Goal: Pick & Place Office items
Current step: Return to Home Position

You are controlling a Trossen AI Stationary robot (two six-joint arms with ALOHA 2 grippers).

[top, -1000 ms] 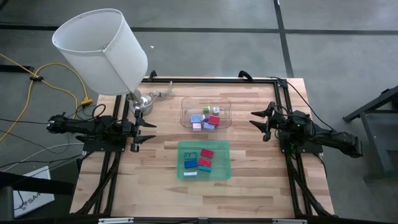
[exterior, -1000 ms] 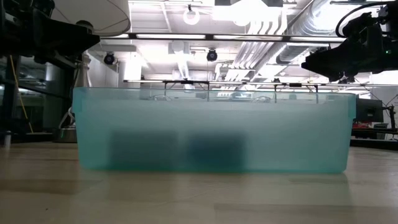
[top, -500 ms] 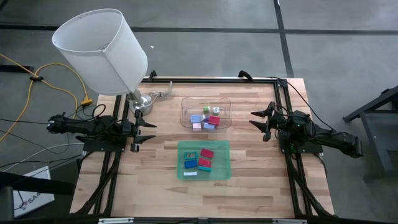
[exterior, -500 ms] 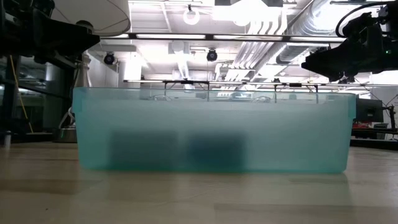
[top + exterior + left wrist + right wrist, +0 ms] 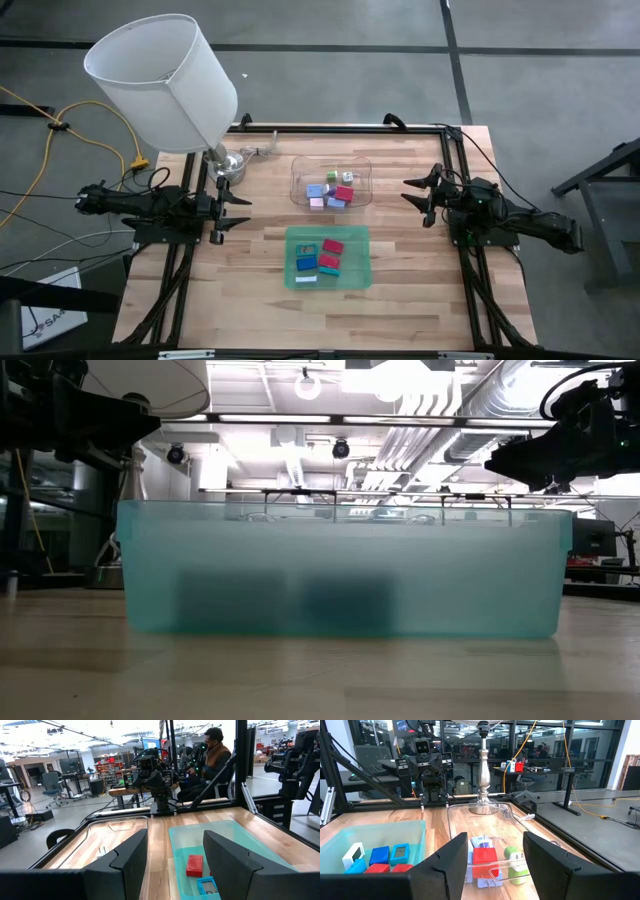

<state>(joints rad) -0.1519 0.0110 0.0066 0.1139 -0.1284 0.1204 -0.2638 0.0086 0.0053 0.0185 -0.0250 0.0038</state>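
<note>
So the left gripper (image 5: 236, 210) hangs at the tabletop's (image 5: 260, 270) left edge, the right gripper (image 5: 412, 191) at its right edge, both spread apart.

Left gripper (image 5: 238, 211), right gripper (image 5: 405, 190): both agape, empty

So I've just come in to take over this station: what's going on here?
Nothing is being handled right now. The left claw is open and empty at the left edge of the wooden table. The right claw is open and empty at the right edge, and both point toward the middle. Between them, the clear tray holds a handful of small coloured blocks. The green tray next to it holds red, blue and white blocks. A lamp stands at one corner.
</note>
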